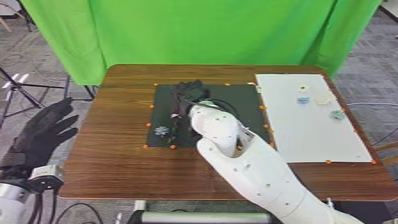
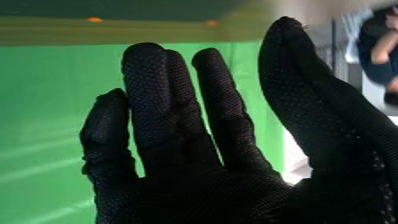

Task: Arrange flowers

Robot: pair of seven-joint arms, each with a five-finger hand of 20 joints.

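Nothing for you to read
You can make out no text, label, brand, number or sign in either the head view or the right wrist view.
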